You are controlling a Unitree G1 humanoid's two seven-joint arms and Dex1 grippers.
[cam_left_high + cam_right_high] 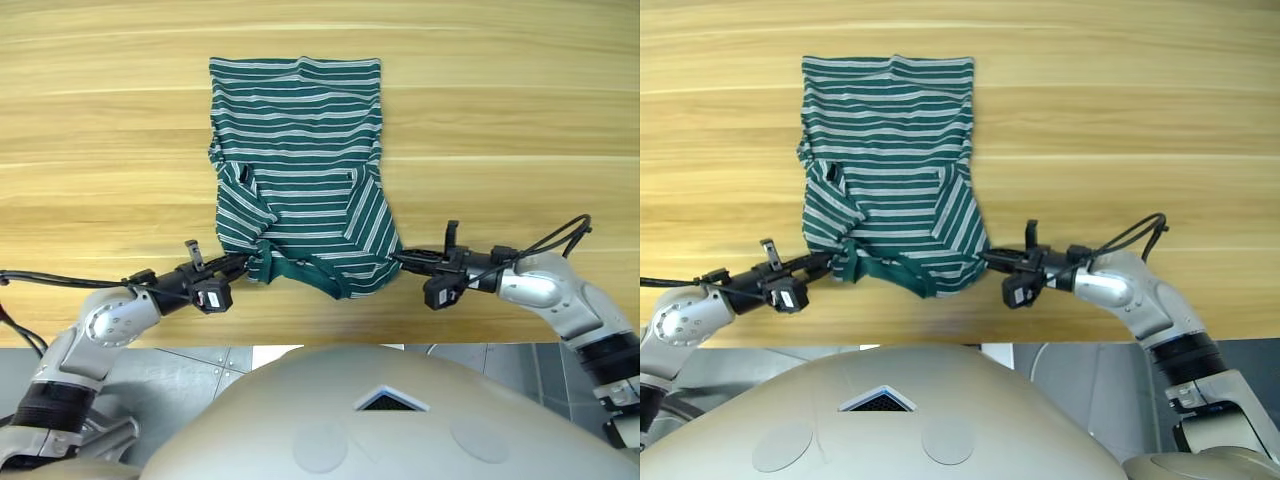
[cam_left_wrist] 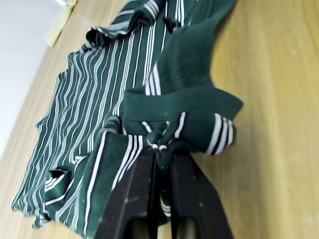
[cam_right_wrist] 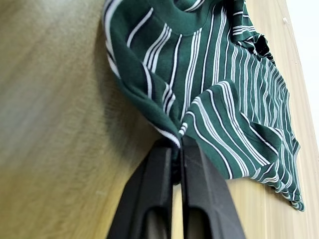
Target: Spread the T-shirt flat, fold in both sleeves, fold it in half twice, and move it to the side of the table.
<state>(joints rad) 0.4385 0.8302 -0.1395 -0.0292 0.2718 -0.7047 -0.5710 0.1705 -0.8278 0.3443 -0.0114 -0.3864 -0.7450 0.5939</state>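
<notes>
Two holds we record on the T-shirt [image 1: 295, 170]: left gripper [image 1: 243, 263] and right gripper [image 1: 397, 258] each clamped on its near corners.

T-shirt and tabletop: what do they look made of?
T-shirt: soft knit fabric, likely cotton jersey, matte; it bunches and creases, and the collar band looks ribbed. Table: light wood or wood-look laminate, cannot tell which; smooth, slight sheen, long straight grain lines.

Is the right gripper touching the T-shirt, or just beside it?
Touching. The right wrist view shows the right gripper shut on a pinched fold at the edge of the T-shirt, with no gap between them.
</notes>
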